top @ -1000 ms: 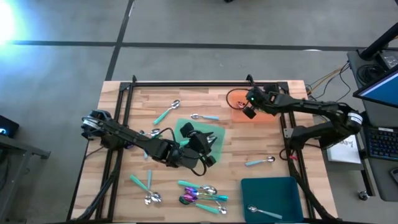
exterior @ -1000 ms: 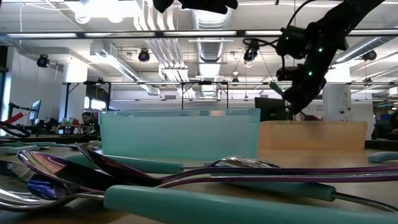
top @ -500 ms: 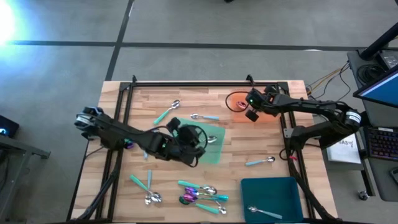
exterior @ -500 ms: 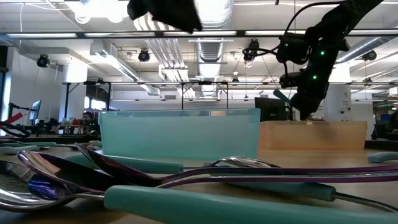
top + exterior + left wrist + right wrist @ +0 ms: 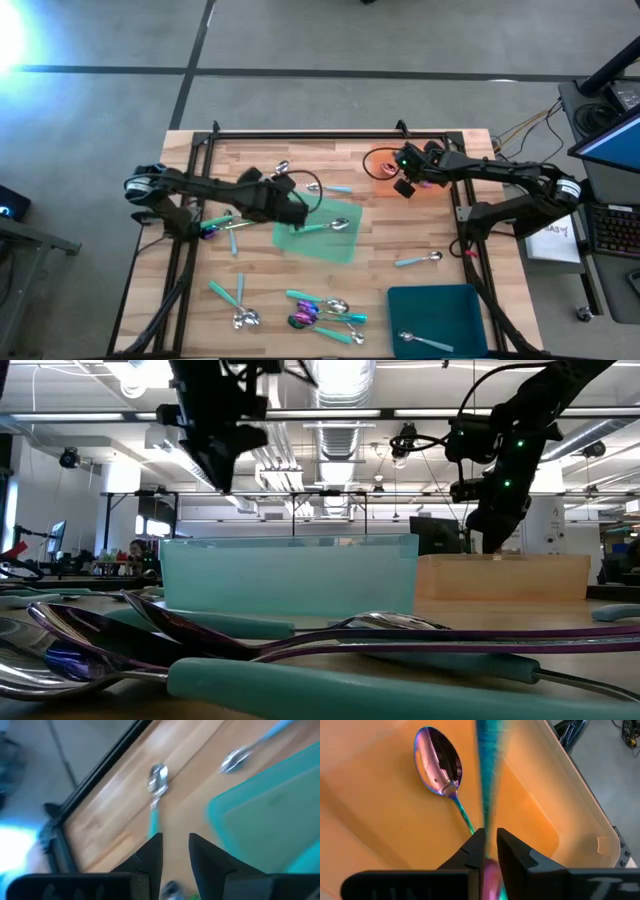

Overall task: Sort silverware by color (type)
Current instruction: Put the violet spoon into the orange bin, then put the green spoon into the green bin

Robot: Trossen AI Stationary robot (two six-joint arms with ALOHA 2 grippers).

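Two iridescent utensils meet at the flat orange tray (image 5: 560, 835): one purple-pink spoon (image 5: 439, 765) lies inside, while the right tool (image 5: 490, 845) releases a teal-handled one (image 5: 487, 775) above it, for colour sorting. The left tool (image 5: 175, 851), released, hovers over the bench (image 5: 440, 235) beside a silver teal-handled spoon (image 5: 157, 785).

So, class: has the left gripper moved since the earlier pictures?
Yes. In the high view the left gripper has drawn back off the green tray toward the table's left edge.

there are three trays: one orange tray (image 5: 420, 180), one green tray (image 5: 325, 240), one dark teal tray (image 5: 440, 305). the orange tray holds one shiny purple spoon (image 5: 440, 767). the green tray holds one spoon (image 5: 325, 226). the dark teal tray holds one spoon (image 5: 424, 342).
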